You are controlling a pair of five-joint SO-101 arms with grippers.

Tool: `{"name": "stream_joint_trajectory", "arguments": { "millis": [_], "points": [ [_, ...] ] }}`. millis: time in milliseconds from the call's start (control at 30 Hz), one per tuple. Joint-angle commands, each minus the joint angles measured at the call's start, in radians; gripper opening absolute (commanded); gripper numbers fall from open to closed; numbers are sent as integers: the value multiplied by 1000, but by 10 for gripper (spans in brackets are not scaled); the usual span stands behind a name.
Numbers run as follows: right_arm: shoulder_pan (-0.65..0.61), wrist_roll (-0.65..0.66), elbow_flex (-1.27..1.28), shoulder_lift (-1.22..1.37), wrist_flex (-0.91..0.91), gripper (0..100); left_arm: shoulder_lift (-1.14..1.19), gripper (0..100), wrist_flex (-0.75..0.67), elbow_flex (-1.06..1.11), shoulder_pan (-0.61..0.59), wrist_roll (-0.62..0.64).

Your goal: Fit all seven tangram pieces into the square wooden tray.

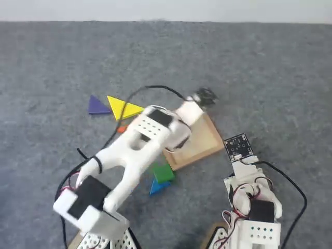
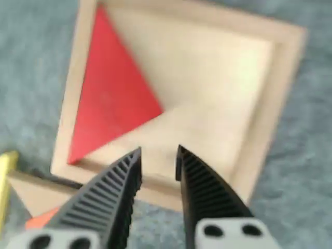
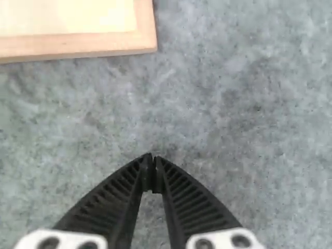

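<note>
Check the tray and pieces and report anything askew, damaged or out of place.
Nothing looks damaged. The wooden tray sits diagonal in the high view, with the red triangle flat against one wall. The purple triangle, yellow triangle, green piece and blue piece lie loose on the carpet outside it.

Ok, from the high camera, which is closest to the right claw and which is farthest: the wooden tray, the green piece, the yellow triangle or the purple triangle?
Nearest the right gripper first:
1. wooden tray, right beside it.
2. green piece, on the carpet by the tray's front edge.
3. yellow triangle, beyond the tray.
4. purple triangle, just past the yellow one.
</note>
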Motion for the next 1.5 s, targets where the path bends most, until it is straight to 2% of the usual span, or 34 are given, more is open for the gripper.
{"name": "stream_joint_trajectory", "arguments": {
  "millis": [0,300,533,667,767,900,1000,1133,1200,1300,1467],
  "points": [
    [-5,8,17,-16,2,8,40,116,8,-7,-44,-18],
    [-5,8,17,-16,2,8,126,116,117,-67,-195,-112],
    [-5,8,17,-16,2,8,203,117,236,-280,-345,-198],
    [-5,8,17,-16,2,8,239,117,250,-398,-362,-250],
    [-5,8,17,-16,2,8,137,145,249,-403,-345,-236],
    [-5,8,17,-16,2,8,-17,197,204,-363,-388,-164],
    [-5,8,17,-16,2,8,-6,209,167,-363,-454,-66],
    [-5,8,17,-16,2,8,137,211,172,-432,-545,219],
    [-5,8,17,-16,2,8,218,212,209,-481,-566,382],
    [-5,8,17,-16,2,8,333,245,322,-582,-566,543],
    [-5,8,17,-16,2,8,468,315,433,-740,-575,586]
  ]
}}
